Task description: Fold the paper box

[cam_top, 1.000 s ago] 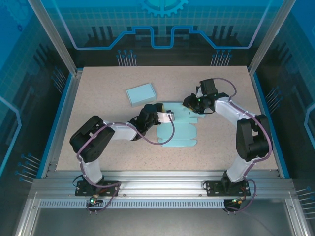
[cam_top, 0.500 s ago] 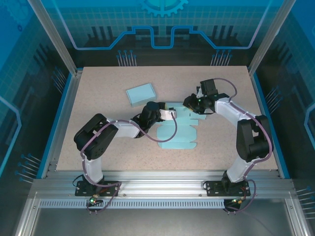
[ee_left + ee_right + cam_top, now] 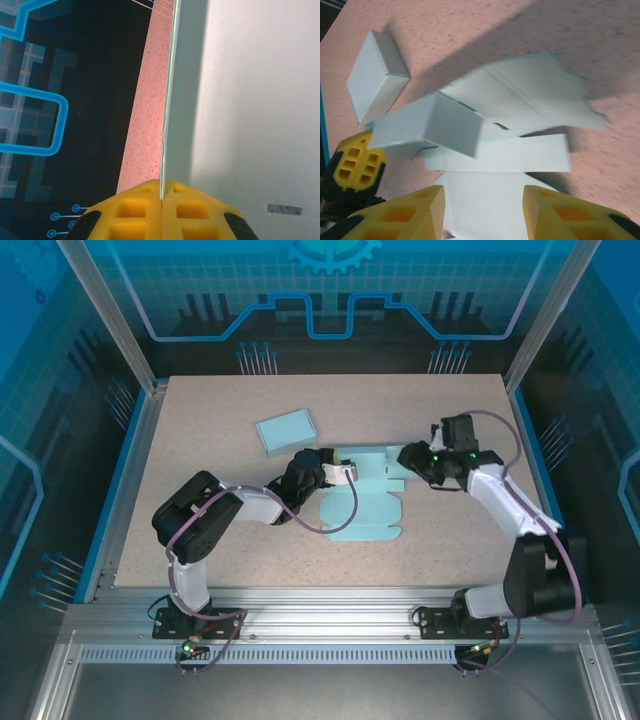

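On the speckled table (image 3: pixel 200 440), the left tool (image 3: pixel 161 199) clamps the paper box (image 3: pixel 365 512).

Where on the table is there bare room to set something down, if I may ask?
Bare table lies left of the folded box, along the far edge behind it, and between the flat sheet and the right arm. The middle is crowded: the left gripper pinches the sheet, the right gripper open beside it.

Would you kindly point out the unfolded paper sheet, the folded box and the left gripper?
unfolded paper sheet (image 3: pixel 370 520), top external view, its flat near panel.
folded box (image 3: pixel 287 430), top external view, top face.
left gripper (image 3: pixel 161 200), left wrist view, between shut fingertips.
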Controlling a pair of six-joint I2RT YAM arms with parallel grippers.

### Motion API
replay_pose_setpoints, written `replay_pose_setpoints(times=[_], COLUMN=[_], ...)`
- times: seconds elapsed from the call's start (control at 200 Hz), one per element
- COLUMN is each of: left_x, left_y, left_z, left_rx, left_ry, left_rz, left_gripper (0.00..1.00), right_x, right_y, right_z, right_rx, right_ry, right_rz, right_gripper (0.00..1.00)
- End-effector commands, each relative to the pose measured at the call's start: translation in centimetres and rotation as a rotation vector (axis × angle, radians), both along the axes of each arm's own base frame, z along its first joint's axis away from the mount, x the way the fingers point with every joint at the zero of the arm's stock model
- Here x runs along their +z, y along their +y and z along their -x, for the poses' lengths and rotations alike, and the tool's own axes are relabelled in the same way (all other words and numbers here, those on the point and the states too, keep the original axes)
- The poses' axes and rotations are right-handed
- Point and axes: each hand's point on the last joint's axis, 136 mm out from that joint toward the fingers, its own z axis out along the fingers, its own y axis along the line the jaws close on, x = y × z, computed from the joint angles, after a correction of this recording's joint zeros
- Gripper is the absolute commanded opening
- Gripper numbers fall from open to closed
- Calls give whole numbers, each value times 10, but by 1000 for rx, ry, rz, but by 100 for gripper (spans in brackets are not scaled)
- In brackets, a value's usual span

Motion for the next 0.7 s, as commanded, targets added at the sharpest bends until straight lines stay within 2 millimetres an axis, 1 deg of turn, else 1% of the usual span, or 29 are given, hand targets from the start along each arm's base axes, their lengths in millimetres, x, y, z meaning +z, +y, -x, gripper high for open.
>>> replay_pose_setpoints(times=[0.0,0.11,0.21,0.41,0.59,0.695], left_x=[13,13,15,15,17,18], left_y=[2,1,2,3,3,2], left_z=[4,7,8,9,8,7], left_rx=[6,5,11,14,15,15], left_ry=[16,45,50,52,48,46], left_rz=[113,165,194,206,206,208], left_gripper=[0,0,0,0,0,0], right_x=[-17,-35,-49,-64,-65,-65], right_y=[-15,-17,-17,-14,-6,-3], right_z=[25,38,41,26,11,5], right_rx=[-17,-26,-29,-18,0,6], right_ry=[31,41,47,39,2,-12], right_rz=[26,14,8,-5,-27,-24], right_gripper=[44,42,42,44,44,44])
